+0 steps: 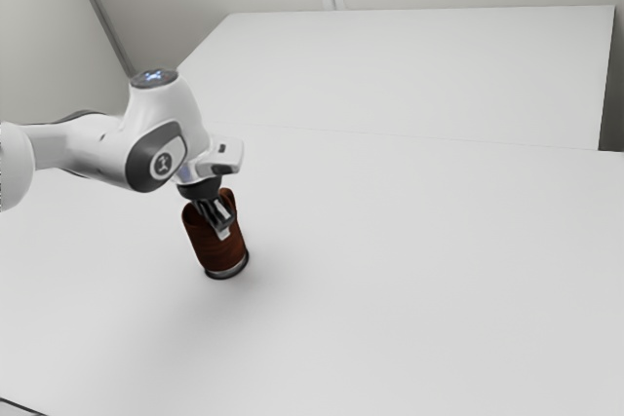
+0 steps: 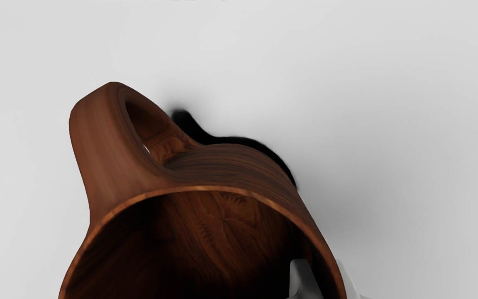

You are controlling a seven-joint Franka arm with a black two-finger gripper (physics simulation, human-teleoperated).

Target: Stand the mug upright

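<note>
A hand could pass over the worktop [image 1: 419, 241] toward the exterior view's right of the mug [image 1: 219, 255], and in front of it. Above the mug and to the exterior view's left, the arm [image 1: 93, 148] stood in the way. The mug's handle [image 2: 106, 137] jutted from its side, and the fingers [image 1: 223, 233] straddled and pinched its wall, obstructing part of the mouth.

The exterior view's left edge cuts off the arm [image 1: 73, 148], and the gripper [image 1: 223, 229] hides some of the mug [image 1: 218, 253] — whose round rim the wrist view's edge chops.
</note>
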